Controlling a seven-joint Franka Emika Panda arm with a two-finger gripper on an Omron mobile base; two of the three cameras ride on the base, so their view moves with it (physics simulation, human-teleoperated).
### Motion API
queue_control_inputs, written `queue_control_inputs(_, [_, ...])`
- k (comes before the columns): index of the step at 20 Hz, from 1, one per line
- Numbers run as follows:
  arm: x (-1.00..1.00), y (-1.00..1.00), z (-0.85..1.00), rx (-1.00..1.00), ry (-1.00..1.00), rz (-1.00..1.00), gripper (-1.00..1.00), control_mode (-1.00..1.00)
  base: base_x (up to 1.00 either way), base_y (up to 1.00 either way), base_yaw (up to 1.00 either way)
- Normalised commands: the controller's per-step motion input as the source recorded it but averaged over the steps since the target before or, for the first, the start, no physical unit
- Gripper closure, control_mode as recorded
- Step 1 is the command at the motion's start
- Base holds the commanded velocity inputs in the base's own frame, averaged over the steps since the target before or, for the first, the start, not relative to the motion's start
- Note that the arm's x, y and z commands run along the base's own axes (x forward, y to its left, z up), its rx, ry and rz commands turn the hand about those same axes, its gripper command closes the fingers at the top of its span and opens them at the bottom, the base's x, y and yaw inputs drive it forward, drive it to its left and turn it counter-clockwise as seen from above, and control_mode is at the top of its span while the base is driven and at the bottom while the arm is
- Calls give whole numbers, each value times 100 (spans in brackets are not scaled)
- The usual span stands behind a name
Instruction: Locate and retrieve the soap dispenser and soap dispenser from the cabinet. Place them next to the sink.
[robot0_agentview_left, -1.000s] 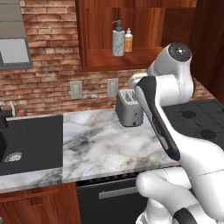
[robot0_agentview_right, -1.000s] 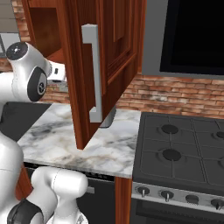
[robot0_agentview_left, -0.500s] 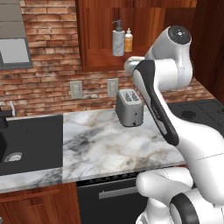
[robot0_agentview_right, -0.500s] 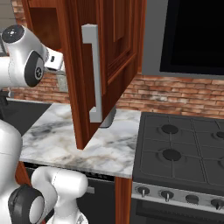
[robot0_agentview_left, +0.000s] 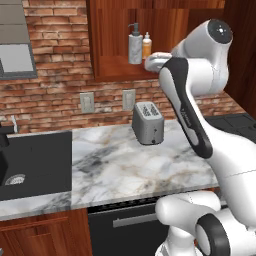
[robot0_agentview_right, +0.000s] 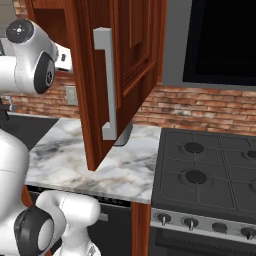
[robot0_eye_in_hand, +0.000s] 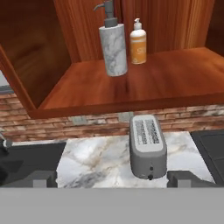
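In the open cabinet (robot0_agentview_left: 165, 20), a tall grey-white marbled soap dispenser (robot0_agentview_left: 135, 44) with a dark pump stands on the shelf, and a smaller orange soap dispenser (robot0_agentview_left: 146, 46) with a white cap is just right of it. In the hand view the marbled one (robot0_eye_in_hand: 113, 49) and the orange one (robot0_eye_in_hand: 138, 43) stand upright toward the back of the shelf (robot0_eye_in_hand: 166, 83). My gripper (robot0_agentview_left: 150, 62) hovers at the shelf's front edge, apart from both bottles. It (robot0_eye_in_hand: 113, 178) is open, its fingertips (robot0_eye_in_hand: 41, 178) wide apart with nothing between them. The black sink (robot0_agentview_left: 30, 160) lies at the counter's left end.
A silver toaster (robot0_agentview_left: 148, 122) stands on the marble counter (robot0_agentview_left: 125, 165) below the shelf. The open cabinet door (robot0_agentview_right: 120, 75) with its grey handle swings out to my right. A black stovetop (robot0_agentview_right: 210, 170) is further right. A dark faucet (robot0_agentview_left: 5, 131) stands behind the sink.
The arm has lifted, carrying the hand from toaster height up to the cabinet shelf's front edge. The gripper stayed open. The bottles have not moved.
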Motion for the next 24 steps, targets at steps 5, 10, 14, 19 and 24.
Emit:
queue_control_inputs(5, [15, 0, 0, -5, -23, 9, -100, -100, 0, 0, 0])
queue_control_inputs(10, [13, 0, 3, -16, -12, 1, -100, -100, 0, 0, 0])
queue_control_inputs(14, [17, 1, 5, -8, 6, 0, -100, -100, 0, 0, 0])
queue_control_inputs(19, [6, 0, 0, 0, 1, 0, -100, -100, 0, 0, 0])
queue_control_inputs(24, [2, 2, -2, 0, -3, -1, -100, -100, 0, 0, 0])
